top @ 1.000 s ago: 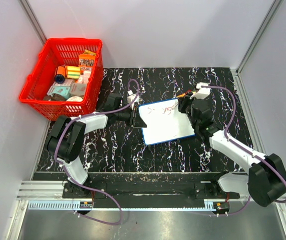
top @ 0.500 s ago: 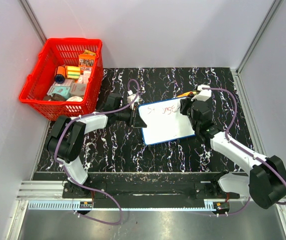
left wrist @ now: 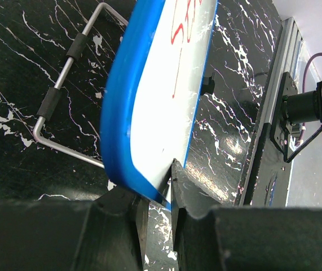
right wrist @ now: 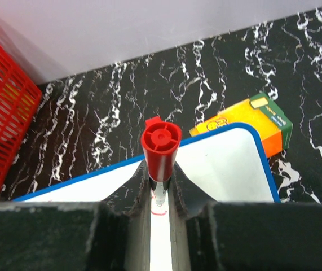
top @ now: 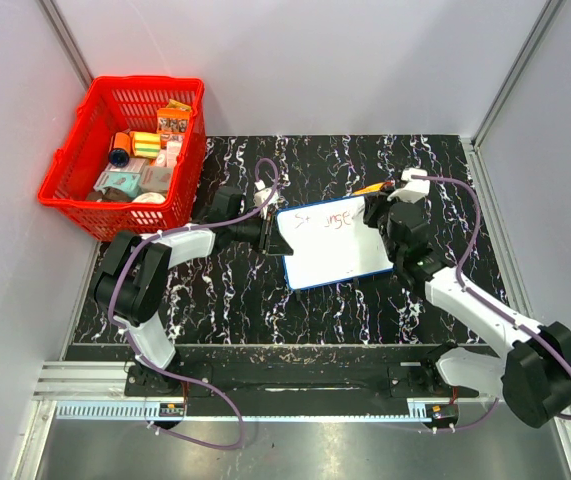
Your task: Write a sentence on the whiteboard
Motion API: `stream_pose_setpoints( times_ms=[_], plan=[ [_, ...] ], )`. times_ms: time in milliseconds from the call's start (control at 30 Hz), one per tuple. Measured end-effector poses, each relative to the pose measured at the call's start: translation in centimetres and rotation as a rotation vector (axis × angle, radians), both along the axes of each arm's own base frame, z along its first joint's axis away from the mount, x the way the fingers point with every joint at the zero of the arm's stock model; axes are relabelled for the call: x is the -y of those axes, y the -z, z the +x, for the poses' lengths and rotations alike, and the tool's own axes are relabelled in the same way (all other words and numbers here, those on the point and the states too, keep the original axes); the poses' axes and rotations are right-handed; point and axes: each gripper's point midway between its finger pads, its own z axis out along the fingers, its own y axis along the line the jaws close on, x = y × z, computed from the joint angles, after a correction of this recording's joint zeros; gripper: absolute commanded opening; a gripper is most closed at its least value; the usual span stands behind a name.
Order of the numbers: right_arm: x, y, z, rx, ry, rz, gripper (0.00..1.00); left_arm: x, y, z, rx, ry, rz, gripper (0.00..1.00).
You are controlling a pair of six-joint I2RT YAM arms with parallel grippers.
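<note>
The whiteboard, white with a thin blue frame, lies at the middle of the black marbled table. The sentence is a short line of red strokes along its far edge. My left gripper is shut on the board's left edge; the left wrist view shows its jaws pinching the blue frame. My right gripper is shut on a red marker held upright, tip down on the board near its far right corner, by a fresh red stroke.
A red basket with several small packages stands at the far left. A small orange box, seen too in the right wrist view, lies just beyond the board's far right corner. A metal wire stand sits under the board.
My right gripper with the marker has shifted right along the board's far edge, and the red writing has grown longer. The left gripper and the board have stayed put.
</note>
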Motion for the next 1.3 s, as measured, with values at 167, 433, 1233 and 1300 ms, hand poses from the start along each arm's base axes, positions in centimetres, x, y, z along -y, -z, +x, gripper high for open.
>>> stream_pose_setpoints(
  times_ms=[167, 433, 1233, 1300],
  plan=[
    [0.4, -1.7, 0.0, 0.053, 0.017, 0.015, 0.00, 0.0, 0.0, 0.0, 0.000, 0.000, 0.000, 0.00],
    [0.5, -1.3, 0.6, 0.045, 0.040, 0.003, 0.00, 0.1, -0.1, 0.0, 0.007, 0.006, 0.000, 0.00],
    [0.2, -1.0, 1.8, 0.041, 0.048, 0.001, 0.00, 0.2, -0.1, 0.0, 0.008, 0.006, 0.003, 0.00],
    [0.2, -0.9, 1.8, 0.038, 0.048, 0.000, 0.00, 0.2, -0.1, 0.0, 0.008, 0.006, 0.003, 0.00]
  ],
)
